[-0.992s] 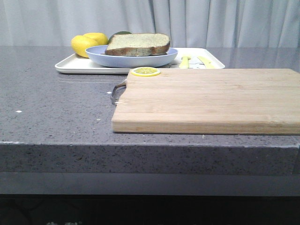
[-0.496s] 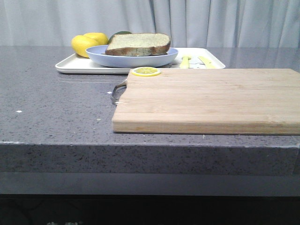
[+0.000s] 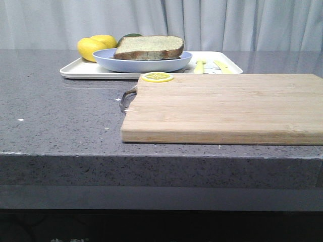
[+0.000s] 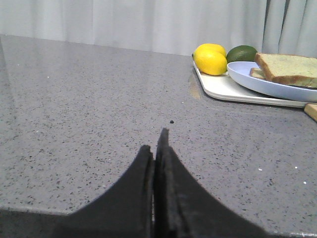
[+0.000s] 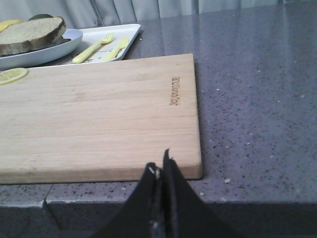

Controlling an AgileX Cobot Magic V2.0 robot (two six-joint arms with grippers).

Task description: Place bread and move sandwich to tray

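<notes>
Bread (image 3: 149, 47) on plate (image 3: 143, 62) on tray (image 3: 81, 70), your left fingers (image 4: 148, 168) closed, right fingers (image 5: 171, 181) closed, both empty, lemon slice on board (image 3: 222, 107).

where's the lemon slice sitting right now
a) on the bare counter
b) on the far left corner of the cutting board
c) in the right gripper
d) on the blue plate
b, the lemon slice lies flat on the far left corner of the wooden cutting board, just in front of the tray holding the blue plate.
</notes>
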